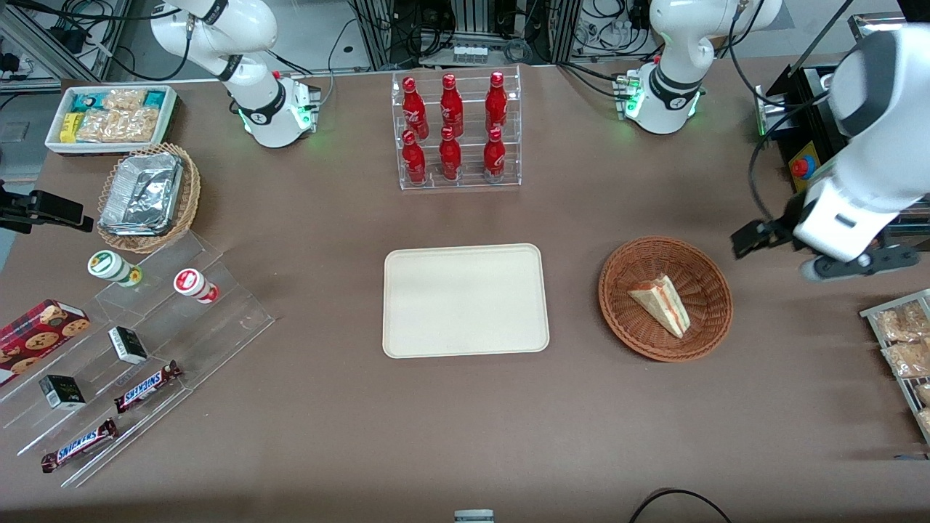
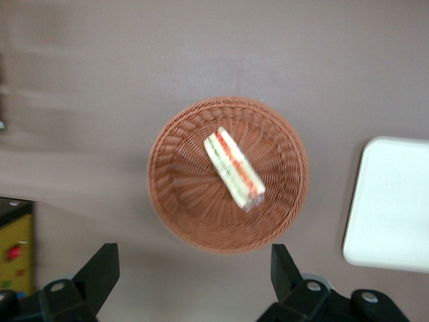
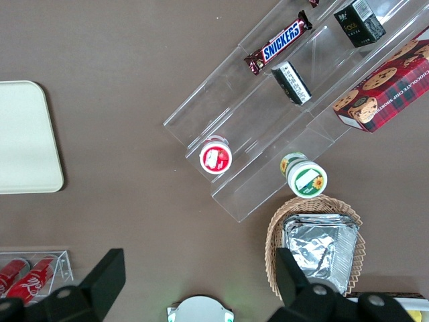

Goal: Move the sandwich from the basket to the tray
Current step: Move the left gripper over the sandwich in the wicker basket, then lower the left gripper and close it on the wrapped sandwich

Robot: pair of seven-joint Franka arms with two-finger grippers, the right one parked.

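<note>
We see the sandwich lying on its side inside the basket, its red and green filling edge turned toward the tray's side in the wrist view and its pale bread face up in the front view. The basket sits on the brown surface, just beside the tray but not touching it, toward the working arm's end. The tray is bare and lies flat near the middle of the surface. We find the tool hanging in the air above the surface beside the basket, farther from the front camera than the sandwich and further toward the working arm's end; it touches nothing. In the wrist view its two dark fingers stand wide apart, with the basket showing between them, and they hold nothing. Farther from the front camera than the tray stands a clear rack of red bottles. Toward the parked arm's end we note a tan basket with a foil container, a white bin of snack packets, and a clear stepped stand with chocolate bars and small boxes.
</note>
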